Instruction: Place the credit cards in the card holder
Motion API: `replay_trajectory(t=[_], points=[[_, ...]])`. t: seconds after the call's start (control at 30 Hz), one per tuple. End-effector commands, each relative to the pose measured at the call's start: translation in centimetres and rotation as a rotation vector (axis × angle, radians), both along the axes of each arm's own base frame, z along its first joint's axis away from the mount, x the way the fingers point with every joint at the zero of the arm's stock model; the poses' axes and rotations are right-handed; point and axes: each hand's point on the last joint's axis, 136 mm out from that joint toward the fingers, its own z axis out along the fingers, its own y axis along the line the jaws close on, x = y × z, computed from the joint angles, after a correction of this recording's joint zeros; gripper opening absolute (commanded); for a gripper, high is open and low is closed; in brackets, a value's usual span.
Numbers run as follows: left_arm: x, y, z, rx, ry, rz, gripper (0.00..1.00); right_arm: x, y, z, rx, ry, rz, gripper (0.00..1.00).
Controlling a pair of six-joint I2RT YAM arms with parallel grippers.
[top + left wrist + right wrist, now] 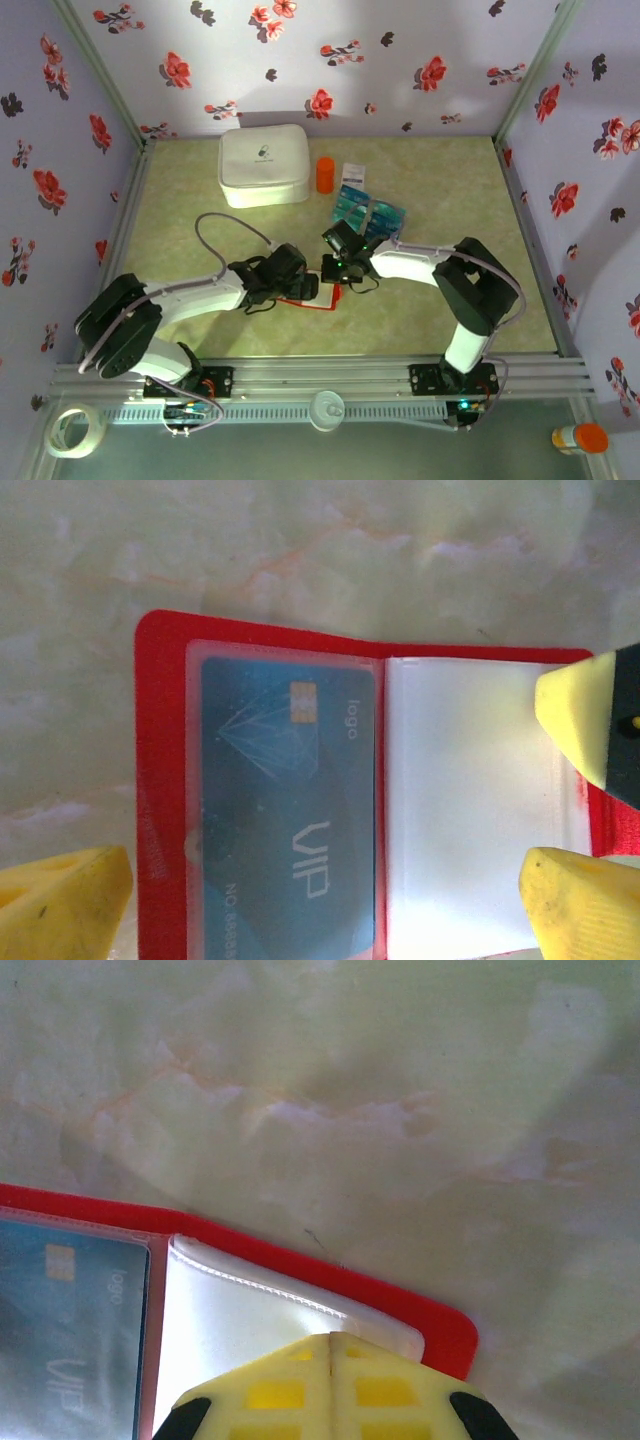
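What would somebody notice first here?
The bright red wallet lies open on the table, a blue card in one clear pocket. The right gripper is shut over the empty pocket. More blue cards lie farther back, near a white case.

We see a pale green, marbled table (450, 180). Near its far edge, left of the middle, lies a white zip case (263, 165). Just to the right of it sits an orange cylinder (325, 174), then a small white packet (354, 174). Teal credit cards (368, 213) lie in a loose, overlapping heap just nearer than the packet. Toward the near edge, about mid-width, the red card holder (160, 730) lies open and flat.
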Motion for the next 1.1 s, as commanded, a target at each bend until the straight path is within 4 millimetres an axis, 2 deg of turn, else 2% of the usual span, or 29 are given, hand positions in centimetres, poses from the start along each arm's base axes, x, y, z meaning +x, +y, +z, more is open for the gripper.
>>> replay_trajectory(t=[0.0, 0.27, 0.53, 0.63, 0.77, 0.87, 0.93, 1.07], points=[[0.2, -0.9, 0.2, -0.001, -0.022, -0.031, 1.0, -0.2, 0.7, -0.8, 0.023, 0.033, 0.018, 0.02], [-0.1, -0.8, -0.8, 0.011, -0.014, -0.028, 1.0, -0.2, 1.6, -1.2, 0.063, 0.052, 0.006, 0.0], [-0.6, -0.2, -2.9, 0.041, 0.009, -0.027, 1.0, -0.1, 2.1, -0.9, 0.089, 0.055, -0.004, 0.0], [-0.8, 0.0, -3.4, 0.043, 0.011, -0.026, 0.96, -0.1, 2.1, -0.8, 0.093, 0.055, -0.007, 0.02], [-1.0, 0.1, -3.7, 0.036, 0.013, -0.026, 0.87, 0.1, 2.1, 0.2, 0.101, 0.037, -0.011, 0.1], [-1.2, 0.2, -3.8, 0.025, 0.01, -0.023, 0.81, 0.3, 1.7, 1.1, 0.102, 0.012, -0.017, 0.22], [-1.2, 0.2, -3.8, 0.019, 0.009, -0.02, 0.79, 0.4, 1.4, 1.7, 0.103, -0.002, -0.025, 0.33], [-1.2, 0.2, -3.7, 0.012, 0.005, -0.021, 0.77, 0.5, 1.0, 2.2, 0.105, -0.016, -0.041, 0.42]])
